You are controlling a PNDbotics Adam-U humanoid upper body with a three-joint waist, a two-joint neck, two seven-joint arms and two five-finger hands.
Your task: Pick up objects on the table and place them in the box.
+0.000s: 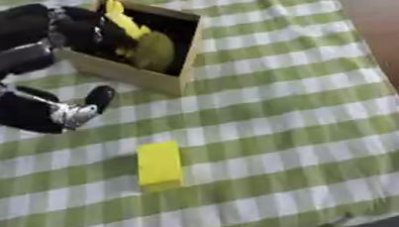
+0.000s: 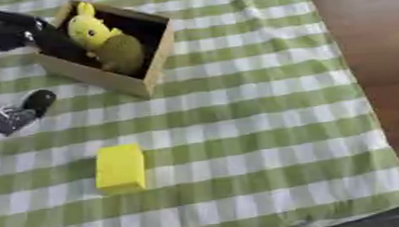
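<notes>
I see both views from the head, looking steeply down on the checked cloth (image 1: 265,131) from fairly near; the table lies askew, its far right edge giving onto brown floor (image 2: 372,50). The two eyes share nearly everything: the wooden box (image 2: 105,76) at upper left and the yellow block (image 1: 159,163) lower down; in the right eye view all of it sits further left.

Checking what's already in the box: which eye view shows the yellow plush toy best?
Right eye view. There the yellow plush toy shows its head and ears inside the box, beside an olive-green round thing. In the left eye view the left hand reaches into the box and covers much of the toy, leaving mostly a yellow strip.
</notes>
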